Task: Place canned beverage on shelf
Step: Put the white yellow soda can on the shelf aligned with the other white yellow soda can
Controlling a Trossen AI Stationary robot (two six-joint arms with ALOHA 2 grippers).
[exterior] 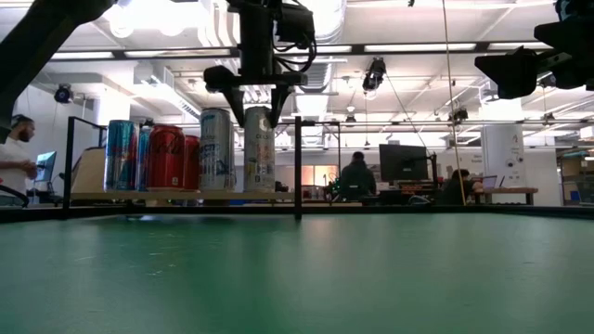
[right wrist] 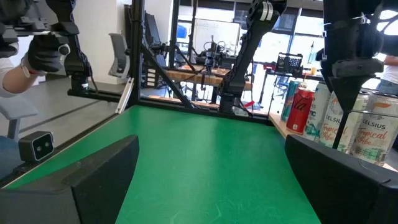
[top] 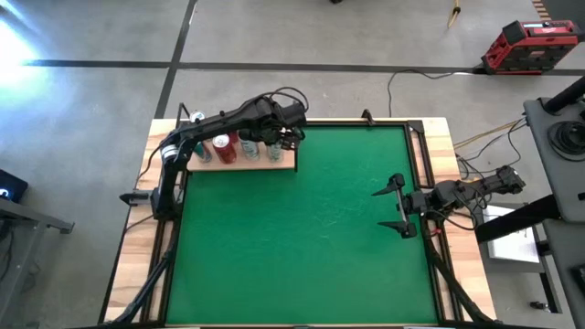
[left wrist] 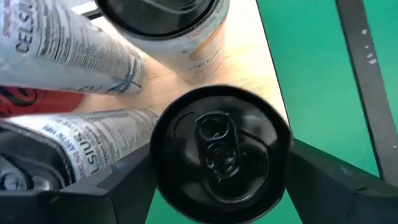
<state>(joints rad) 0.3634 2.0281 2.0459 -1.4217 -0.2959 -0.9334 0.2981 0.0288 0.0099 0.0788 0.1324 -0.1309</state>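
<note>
On shelf [top: 285, 164] already, releasing can [left wrist: 221, 149] from half-open left gripper [top: 277, 143]; retracting left, right gripper [top: 395, 205] idling open.

Green mat [top: 302, 228] open across middle and near side, shelf [top: 283, 163] at far left crowded with upright cans [top: 222, 148], left pincer [top: 274, 144] over its right end, black rods [exterior: 298, 167] fencing shelf edges, right pincer [top: 398, 205] at mat's right edge.

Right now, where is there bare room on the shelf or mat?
The shelf is crowded: cans fill it, left tool over the end can, a bare strip at its right end. The green mat is bare from shelf across to right tool.
</note>
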